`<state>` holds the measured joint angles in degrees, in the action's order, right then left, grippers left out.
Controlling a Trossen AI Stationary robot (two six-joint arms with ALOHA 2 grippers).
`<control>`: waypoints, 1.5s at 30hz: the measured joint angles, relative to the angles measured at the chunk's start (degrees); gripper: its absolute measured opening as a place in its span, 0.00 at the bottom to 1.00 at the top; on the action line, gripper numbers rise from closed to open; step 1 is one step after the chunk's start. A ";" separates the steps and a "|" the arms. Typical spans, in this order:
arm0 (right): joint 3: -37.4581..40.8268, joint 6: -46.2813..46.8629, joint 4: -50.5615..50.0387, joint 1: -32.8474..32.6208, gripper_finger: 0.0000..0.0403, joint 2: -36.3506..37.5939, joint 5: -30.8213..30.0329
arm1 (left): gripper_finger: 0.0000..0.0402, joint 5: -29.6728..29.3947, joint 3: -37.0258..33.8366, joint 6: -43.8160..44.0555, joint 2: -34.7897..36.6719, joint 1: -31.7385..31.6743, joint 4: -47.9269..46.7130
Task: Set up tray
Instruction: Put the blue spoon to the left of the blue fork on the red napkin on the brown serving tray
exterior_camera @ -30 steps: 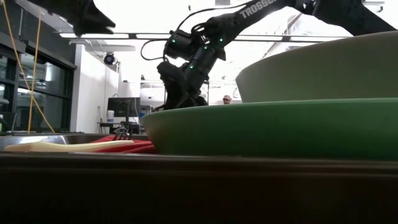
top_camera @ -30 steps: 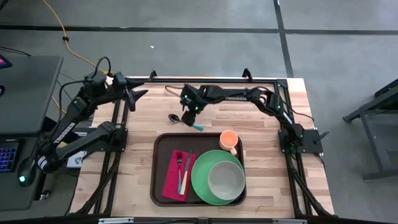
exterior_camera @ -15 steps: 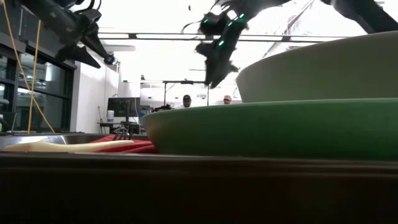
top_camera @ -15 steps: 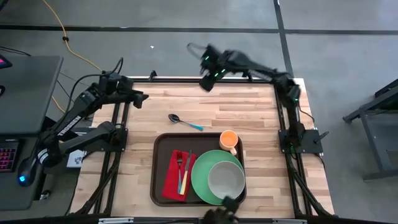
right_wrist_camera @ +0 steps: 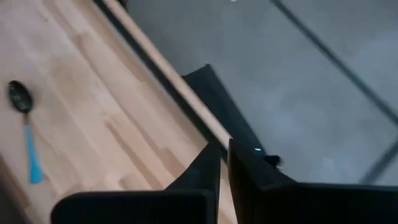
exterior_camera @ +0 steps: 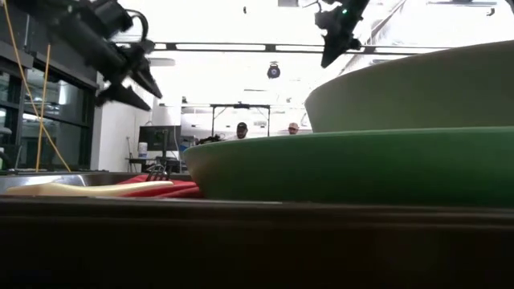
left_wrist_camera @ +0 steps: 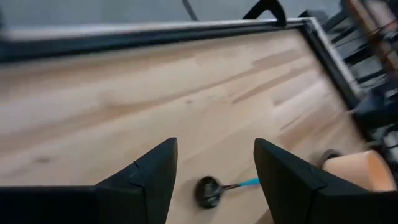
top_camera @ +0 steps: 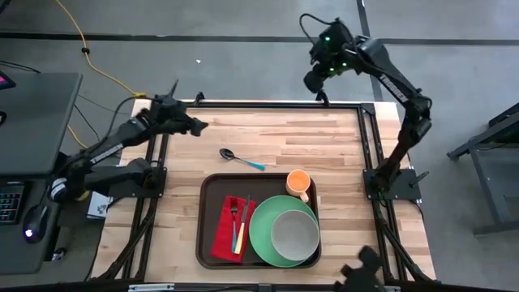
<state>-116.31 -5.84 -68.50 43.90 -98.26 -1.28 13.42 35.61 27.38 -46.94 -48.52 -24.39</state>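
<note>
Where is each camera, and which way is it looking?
High: above, looking straight down at table, tray, both arms.
Low: table height, behind the green plate; arms overhead.
Left wrist: behind the open left tool, facing the spoon.
Right wrist: behind the shut right tool, over the table's edge.
Shared: high and both wrist views show the spoon.

No text, label, brand, number or sign is showing legibly in any view.
</note>
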 joint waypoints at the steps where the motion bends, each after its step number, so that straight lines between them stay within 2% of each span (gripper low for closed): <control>1: 0.00 -0.01 -0.58 0.32 0.03 0.62 -0.91 | 0.60 -0.08 -1.72 2.39 -0.78 1.18 3.13; 7: 0.04 0.69 -5.83 1.47 0.01 2.46 -6.04 | 0.60 -3.97 -9.86 18.72 -6.81 9.55 21.24; 11: 0.04 0.23 -8.14 1.98 0.00 3.04 -9.65 | 0.60 -9.99 -10.35 23.53 -10.96 15.25 23.58; 14: 0.07 -1.65 -8.53 2.47 0.00 3.03 -10.05 | 0.60 -11.09 -10.00 23.30 -13.44 18.45 25.30; 17: 0.07 -5.41 -8.78 3.41 0.00 3.04 -8.12 | 0.60 -10.02 -8.26 11.18 -15.86 21.86 27.76; 20: 0.07 -9.65 -9.13 4.53 0.00 3.02 -6.37 | 0.60 -9.21 -4.51 -6.79 -18.68 25.56 28.84; 23: 0.07 -13.27 -9.27 6.16 0.00 3.02 -3.23 | 0.60 -7.01 1.29 -23.32 -21.92 27.95 25.96; 26: 0.07 -15.78 -9.28 7.92 0.00 3.02 1.04 | 0.60 -4.79 9.02 -37.84 -25.81 28.34 13.71; 32: 0.07 -17.63 -9.58 11.22 0.00 3.04 6.66 | 0.60 -5.74 28.16 -60.88 -39.03 28.27 -19.90; 34: 0.07 -17.40 -9.56 12.09 0.00 3.04 8.74 | 0.60 -5.63 33.31 -67.16 -43.48 28.29 -26.69; 37: 0.07 -17.32 -9.54 12.46 0.00 3.04 9.83 | 0.60 -5.65 37.48 -74.11 -48.61 28.29 -31.61; 42: 0.07 -17.24 -9.52 12.35 0.00 3.06 10.17 | 0.60 -5.44 38.60 -78.70 -53.37 28.29 -27.81; 45: 0.07 -16.71 -9.48 12.37 0.00 3.08 10.18 | 0.60 -7.86 38.56 -80.78 -55.58 28.29 -26.03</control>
<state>-116.25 -22.54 -77.97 56.27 -95.18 8.91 5.56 74.17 -53.40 -102.52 -20.23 -50.41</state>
